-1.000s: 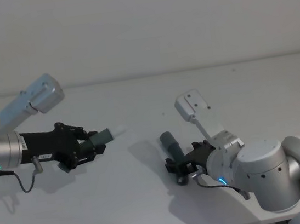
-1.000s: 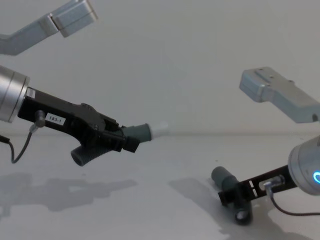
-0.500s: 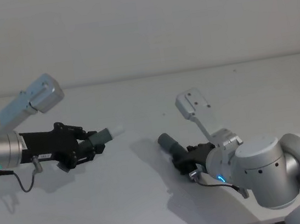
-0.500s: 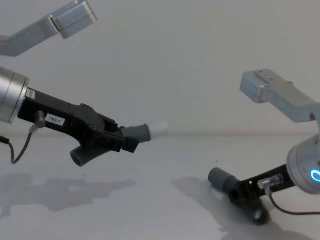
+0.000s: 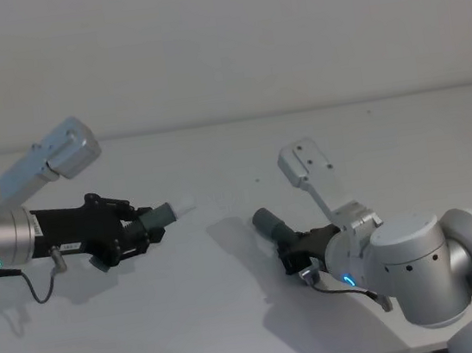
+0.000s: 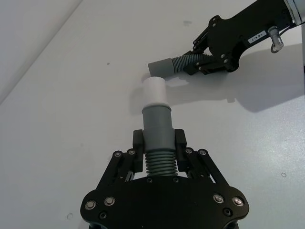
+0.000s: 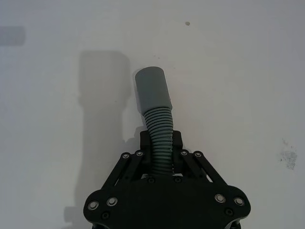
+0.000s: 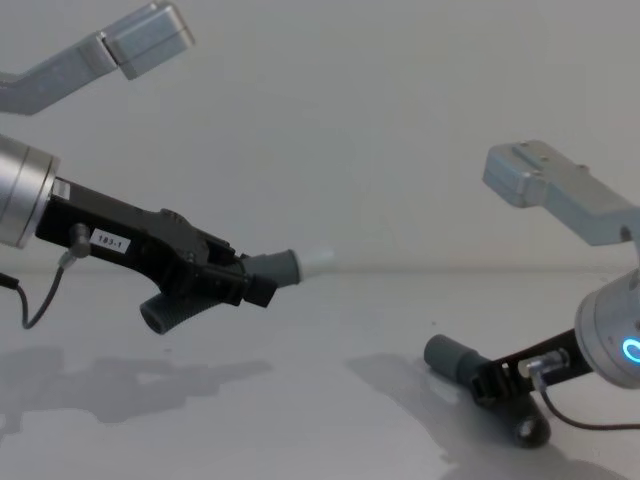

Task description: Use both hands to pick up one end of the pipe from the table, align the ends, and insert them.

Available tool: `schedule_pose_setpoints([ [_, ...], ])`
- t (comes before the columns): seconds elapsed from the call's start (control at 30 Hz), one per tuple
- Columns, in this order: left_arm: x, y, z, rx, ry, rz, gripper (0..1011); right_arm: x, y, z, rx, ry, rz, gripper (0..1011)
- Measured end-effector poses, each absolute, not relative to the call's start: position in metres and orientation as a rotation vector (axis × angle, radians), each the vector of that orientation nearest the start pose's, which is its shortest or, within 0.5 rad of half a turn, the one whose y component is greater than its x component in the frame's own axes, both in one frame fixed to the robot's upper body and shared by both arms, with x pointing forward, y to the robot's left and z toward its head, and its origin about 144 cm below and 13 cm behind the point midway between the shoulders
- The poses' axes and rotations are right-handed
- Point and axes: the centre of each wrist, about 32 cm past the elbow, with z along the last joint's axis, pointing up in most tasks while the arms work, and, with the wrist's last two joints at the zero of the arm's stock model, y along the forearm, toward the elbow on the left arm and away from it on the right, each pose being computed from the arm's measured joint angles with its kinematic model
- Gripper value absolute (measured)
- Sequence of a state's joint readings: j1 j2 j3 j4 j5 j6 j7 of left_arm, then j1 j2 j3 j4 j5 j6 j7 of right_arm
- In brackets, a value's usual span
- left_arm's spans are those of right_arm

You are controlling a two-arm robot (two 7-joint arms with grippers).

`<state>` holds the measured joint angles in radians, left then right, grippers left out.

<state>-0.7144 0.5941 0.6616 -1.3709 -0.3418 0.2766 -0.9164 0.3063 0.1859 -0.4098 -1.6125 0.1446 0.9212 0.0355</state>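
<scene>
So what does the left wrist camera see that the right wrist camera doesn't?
Left wrist view: the black plastic left gripper clamped on the dark grey ribbed hose piece with the narrow white tip, plus the black right gripper seen from outside, farther off.
Right wrist view: a look straight along the dark grey ribbed hose piece with the wide smooth cuff, and a small dark speck on the surface beyond it.
Both: that cuffed piece held in the right gripper, against the plain white matte table.
</scene>
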Motion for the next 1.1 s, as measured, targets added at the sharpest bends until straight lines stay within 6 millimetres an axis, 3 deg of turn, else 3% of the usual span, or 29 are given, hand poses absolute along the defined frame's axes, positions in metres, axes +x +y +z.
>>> schedule_pose_setpoints([
  [0.6, 0.589, 0.270, 1.297, 0.483, -0.136, 0.338, 346, 0.505, -0.167, 1.233, -0.569, 0.143, -1.084, 210],
  [1.1, 0.581, 0.275, 1.302, 0.463, -0.170, 0.289, 346, 0.504, -0.191, 1.237, -0.429, -0.100, -0.947, 193],
])
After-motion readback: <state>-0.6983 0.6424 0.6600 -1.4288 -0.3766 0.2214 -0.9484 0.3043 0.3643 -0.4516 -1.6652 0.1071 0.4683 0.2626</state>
